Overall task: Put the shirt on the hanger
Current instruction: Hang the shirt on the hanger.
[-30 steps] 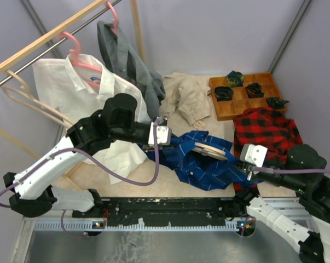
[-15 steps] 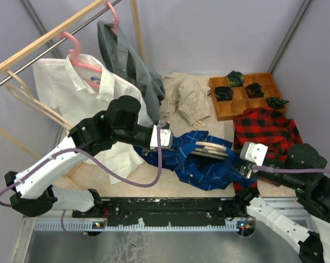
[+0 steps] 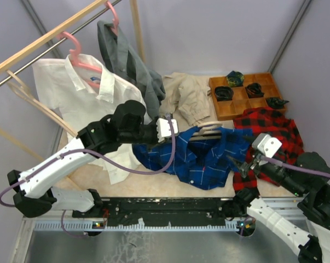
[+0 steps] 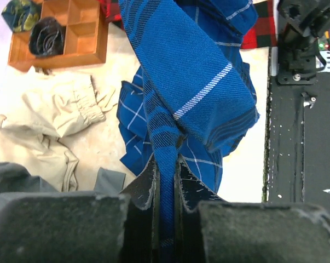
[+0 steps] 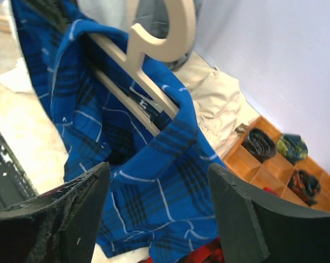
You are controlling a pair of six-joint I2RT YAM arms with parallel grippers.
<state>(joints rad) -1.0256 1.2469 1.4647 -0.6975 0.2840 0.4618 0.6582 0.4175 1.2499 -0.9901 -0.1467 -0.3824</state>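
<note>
Two hands flank the shirt (image 3: pixel 206 159), which droops partly raised over the middle of the table (image 3: pixel 159 183). Left hand (image 4: pixel 166 164) pinches a fold of its blue cloth tight. Right hand (image 5: pixel 159 189) is spread wide and empty, just beside it. The hanger (image 5: pixel 148 49) sits inside the collar.

Matt cloth, smooth wood, rough black plastic
The shirt (image 4: pixel 197 82) is showing a matt, coarse twill weave; the hanger (image 5: pixel 167 50) is gleaming faintly like smooth pale wood; the fingers (image 4: pixel 144 189) of the left gripper (image 4: pixel 166 183) are looking matt, grainy and ragged-edged.
</note>
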